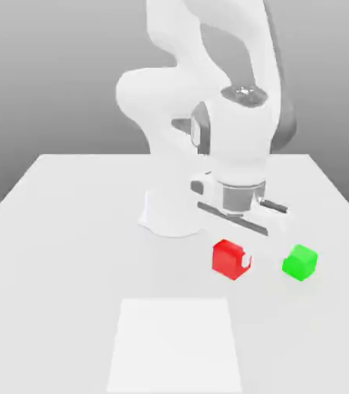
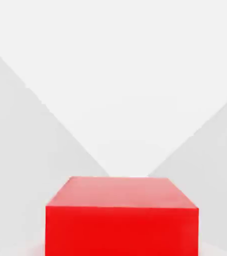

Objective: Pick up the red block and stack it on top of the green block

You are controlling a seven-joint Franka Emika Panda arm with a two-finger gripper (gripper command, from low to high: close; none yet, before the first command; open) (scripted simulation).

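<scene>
A white robot arm reaches down over a pale grey tabletop (image 1: 70, 231), and its hand (image 1: 235, 258) is closed on the red block (image 1: 227, 258), with a white fingertip (image 1: 246, 262) showing against the block's side nearest the green one. In the hand view the red block (image 2: 121, 220) sits close under the camera, square-on, its top face and one side plainly visible between pale shapes at either side. The green block (image 1: 300, 262) rests on the tabletop just beside the red one, toward the exterior view's right and apart from it, with a gap of bare surface between them. That sideways offset is what the coming move seems to turn on: the held cube would need lifting and carrying toward the exterior view's right until it sits squarely above the green cube. Both are cubes, so neither has a long axis to line up. No brand, label or writing can be read on the blocks, the arm or the tabletop.
</scene>
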